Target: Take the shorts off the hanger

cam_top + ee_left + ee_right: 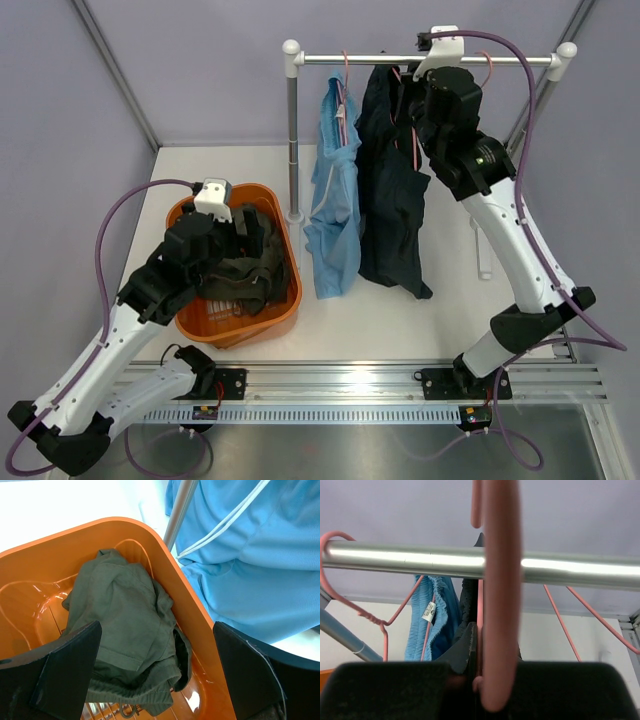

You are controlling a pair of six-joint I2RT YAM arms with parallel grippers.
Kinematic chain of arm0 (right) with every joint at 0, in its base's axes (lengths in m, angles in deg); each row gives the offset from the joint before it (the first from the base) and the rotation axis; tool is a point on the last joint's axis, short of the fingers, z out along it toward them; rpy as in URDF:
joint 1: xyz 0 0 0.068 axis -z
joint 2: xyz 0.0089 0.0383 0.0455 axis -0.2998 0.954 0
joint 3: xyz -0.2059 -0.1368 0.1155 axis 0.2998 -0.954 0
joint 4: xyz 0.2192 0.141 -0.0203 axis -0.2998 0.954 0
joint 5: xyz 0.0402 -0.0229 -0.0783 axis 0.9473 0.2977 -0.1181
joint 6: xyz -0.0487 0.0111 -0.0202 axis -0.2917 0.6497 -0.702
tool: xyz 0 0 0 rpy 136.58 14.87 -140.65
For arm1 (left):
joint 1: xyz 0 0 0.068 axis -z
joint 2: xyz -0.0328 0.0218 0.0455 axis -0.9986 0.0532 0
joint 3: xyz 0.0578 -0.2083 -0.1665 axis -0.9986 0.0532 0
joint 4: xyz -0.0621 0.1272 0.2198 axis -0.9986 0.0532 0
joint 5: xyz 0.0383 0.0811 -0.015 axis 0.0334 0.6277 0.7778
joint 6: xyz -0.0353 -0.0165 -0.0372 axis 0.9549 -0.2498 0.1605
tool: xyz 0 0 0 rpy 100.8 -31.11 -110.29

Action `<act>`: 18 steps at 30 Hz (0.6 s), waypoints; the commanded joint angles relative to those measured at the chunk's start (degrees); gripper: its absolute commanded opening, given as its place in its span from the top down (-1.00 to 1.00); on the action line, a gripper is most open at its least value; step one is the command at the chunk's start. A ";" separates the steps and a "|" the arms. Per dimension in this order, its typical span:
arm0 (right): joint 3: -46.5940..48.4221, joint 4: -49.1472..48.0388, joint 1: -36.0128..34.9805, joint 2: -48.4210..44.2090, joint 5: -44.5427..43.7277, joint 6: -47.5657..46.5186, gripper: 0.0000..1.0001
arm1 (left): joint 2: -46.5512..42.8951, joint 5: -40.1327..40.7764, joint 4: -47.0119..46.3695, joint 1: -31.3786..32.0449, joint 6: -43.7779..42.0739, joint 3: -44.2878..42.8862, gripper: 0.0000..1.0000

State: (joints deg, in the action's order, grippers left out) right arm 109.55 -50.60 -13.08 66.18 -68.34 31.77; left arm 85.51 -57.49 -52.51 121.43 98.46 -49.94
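The dark navy shorts (pixel 392 190) hang limp from a pink hanger (pixel 500 605) on the shiny metal rail (pixel 570 572), above the white table (pixel 230 165); the right gripper (pixel 480 692) is clenched on that hanger's smooth, rounded hook just under the rail. Just beside them on the left, the light blue shorts (pixel 335 200) hang from a thin pink wire hanger (pixel 350 600), white drawstring (pixel 225 525) dangling, close to the rack's upright post (pixel 293 140); the dark olive green shorts (pixel 125 625) lie crumpled in the glossy orange basket (pixel 195 615); over it the left gripper (pixel 157 672) hangs released, fingers wide apart.
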 commanded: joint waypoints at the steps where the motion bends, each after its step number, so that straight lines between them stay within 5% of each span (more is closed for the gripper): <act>1: 1.27 1.26 -0.68 -3.96 -2.24 -0.23 1.00 | 0.26 -0.75 -3.06 -0.20 -0.30 -0.29 -0.98; 8: -6.53 10.32 -0.68 -11.86 -2.95 3.72 1.00 | 1.13 -3.56 -3.15 -0.20 -0.13 -2.84 -0.98; 13: -15.33 15.77 -0.68 -23.11 -2.16 7.94 1.00 | 3.24 -12.61 -4.56 0.49 0.31 -8.18 -0.98; 18: -22.63 19.21 -0.68 -30.67 0.12 11.11 1.00 | 12.02 -5.17 -4.56 11.11 -0.66 -17.24 -0.98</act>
State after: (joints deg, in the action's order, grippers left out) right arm 89.22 -32.02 -13.23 39.73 -69.37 39.34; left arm 93.68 -64.55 -53.17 127.24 98.46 -61.26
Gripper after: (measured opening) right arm 0.077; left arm 0.988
